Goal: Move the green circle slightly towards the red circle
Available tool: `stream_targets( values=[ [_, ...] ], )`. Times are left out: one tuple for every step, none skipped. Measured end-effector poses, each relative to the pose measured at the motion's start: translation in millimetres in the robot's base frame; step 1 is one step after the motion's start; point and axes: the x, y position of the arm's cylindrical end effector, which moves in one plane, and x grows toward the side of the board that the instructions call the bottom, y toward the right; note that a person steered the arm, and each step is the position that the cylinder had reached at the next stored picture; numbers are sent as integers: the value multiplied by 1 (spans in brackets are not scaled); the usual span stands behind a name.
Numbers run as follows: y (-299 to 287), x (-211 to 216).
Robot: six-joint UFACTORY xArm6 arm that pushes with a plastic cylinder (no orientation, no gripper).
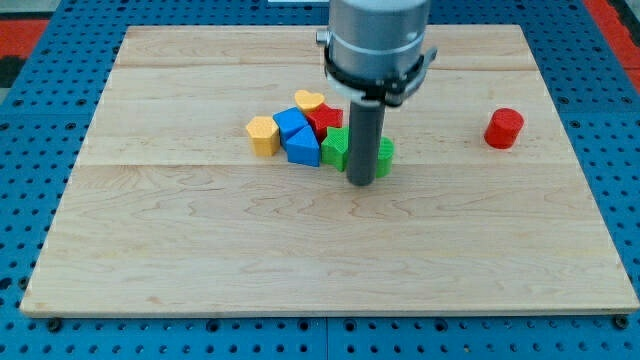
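Observation:
The green circle (385,155) lies near the board's middle, mostly hidden behind my rod, with only its right edge showing. The red circle (504,129) stands alone at the view's right. My tip (362,183) rests on the board just at the green circle's lower left, touching or nearly touching it. A second green block (335,148) sits right beside the rod on its left.
A cluster sits left of the rod: a yellow block (263,135), two blue blocks (292,123) (302,146), a red block (325,119) and a yellow heart (309,100). The wooden board (200,250) lies on a blue pegboard.

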Motion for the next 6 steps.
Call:
stream_targets(
  values=[
    [51, -27],
    [17, -34],
    [-11, -50],
    [48, -66],
    [85, -66],
    [86, -66]
  ],
)
